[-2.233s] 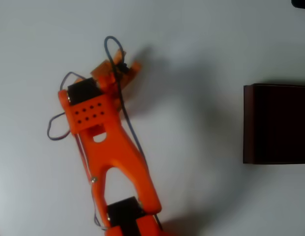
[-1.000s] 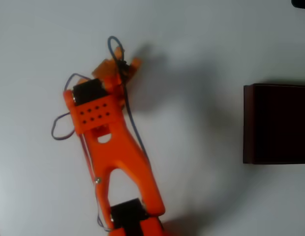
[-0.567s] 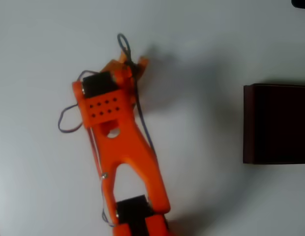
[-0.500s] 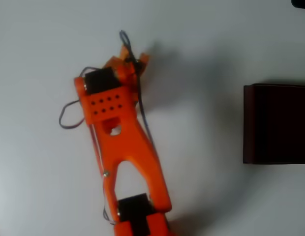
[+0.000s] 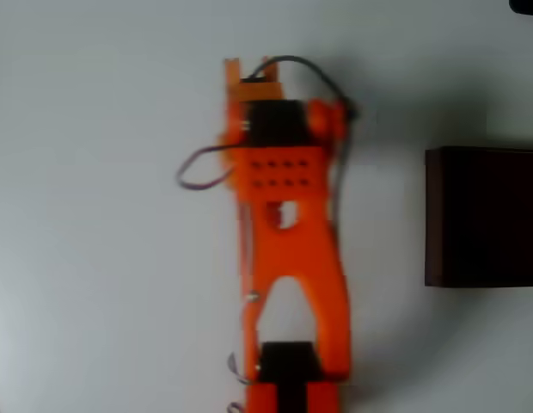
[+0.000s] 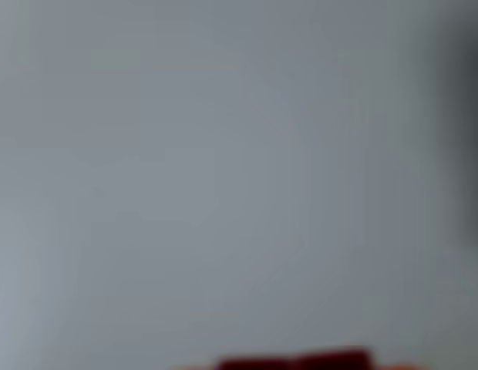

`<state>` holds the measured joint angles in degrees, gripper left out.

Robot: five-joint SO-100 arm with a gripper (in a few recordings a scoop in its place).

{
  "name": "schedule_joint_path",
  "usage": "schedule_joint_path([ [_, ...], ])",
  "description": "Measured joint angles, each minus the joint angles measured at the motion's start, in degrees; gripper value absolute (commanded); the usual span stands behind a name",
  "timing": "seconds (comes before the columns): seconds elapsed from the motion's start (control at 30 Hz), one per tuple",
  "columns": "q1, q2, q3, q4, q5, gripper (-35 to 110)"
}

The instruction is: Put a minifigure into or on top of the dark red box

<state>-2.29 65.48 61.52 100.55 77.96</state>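
Box first: the dark red box (image 5: 483, 217) sits at the right edge of the overhead view on the pale counter (image 5: 94, 258), its thin red-brown left wall facing the arm and its inside nearly black. Left of the box, and apart from it, the orange arm (image 5: 291, 258) runs up from the bottom edge, blurred, with dark cables looping off both sides near its top. The end effector (image 5: 249, 73) is at the arm's upper end, well left of the box and a little above the level of the box's top wall; two short orange prongs show there, but the blur hides whether they are spread or closed on anything, so I cannot tell. In the wrist view a blurred dark red shape, probably the minifigure (image 6: 297, 361), lies at the bottom edge against grey counter; whether it is held cannot be told. A dark smear along that view's right edge is too blurred to identify.
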Motion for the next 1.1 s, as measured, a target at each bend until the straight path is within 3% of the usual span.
schedule_joint_path([
  [0.23, 8.35, 13.01, 4.48, -0.26, -25.75, 0],
  [0.5, 26.54, 29.53, 16.0, -5.54, -47.99, 0],
  [0.73, 34.54, 29.79, 18.46, -12.13, -59.24, 0],
  [1.1, 40.25, 25.66, 19.25, -19.6, -69.08, 0],
])
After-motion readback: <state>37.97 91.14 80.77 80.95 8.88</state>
